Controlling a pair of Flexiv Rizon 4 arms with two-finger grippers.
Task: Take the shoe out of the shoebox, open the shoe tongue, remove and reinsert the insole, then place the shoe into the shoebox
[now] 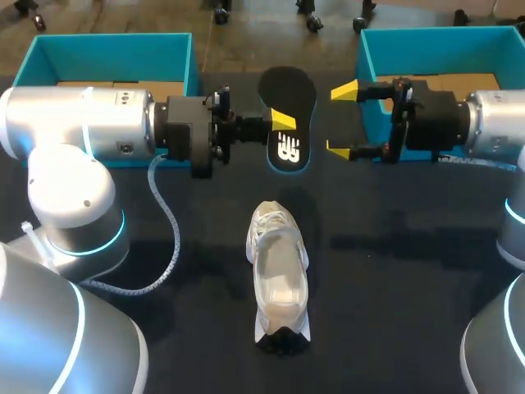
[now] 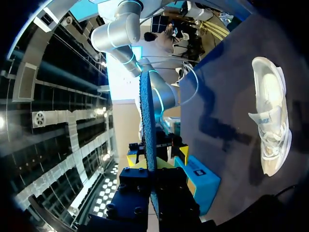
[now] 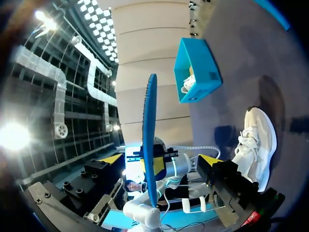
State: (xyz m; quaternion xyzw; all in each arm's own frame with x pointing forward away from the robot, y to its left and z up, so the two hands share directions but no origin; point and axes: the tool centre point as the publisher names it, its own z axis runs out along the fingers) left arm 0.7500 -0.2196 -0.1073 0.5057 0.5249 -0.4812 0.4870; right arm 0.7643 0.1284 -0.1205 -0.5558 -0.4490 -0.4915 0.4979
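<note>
From overhead, the left tool (image 1: 281, 123) clamps the black insole (image 1: 289, 94) by its edge, while the right tool (image 1: 338, 120), spread wide, hangs just beside it. The white shoe (image 1: 277, 275) lies on the tabletop (image 1: 394, 271) under and nearer than both tools, outside the 2 shoeboxes. In the left wrist view the insole stands edge-on between that tool's fingers. In the right wrist view it stands ahead of the wide fingers, untouched.

The white shoe (image 1: 279, 279) stands on its sole at the middle of the table, its laced end pointing to the far side and its dark end to the near edge. The insole (image 1: 289, 115), black on top and blue beneath, hangs above the table beyond the shoe, pinched in the left gripper (image 1: 283, 121). Two open teal boxes, the left shoebox (image 1: 115, 48) and the right shoebox (image 1: 435, 39), sit at the far corners.
</note>
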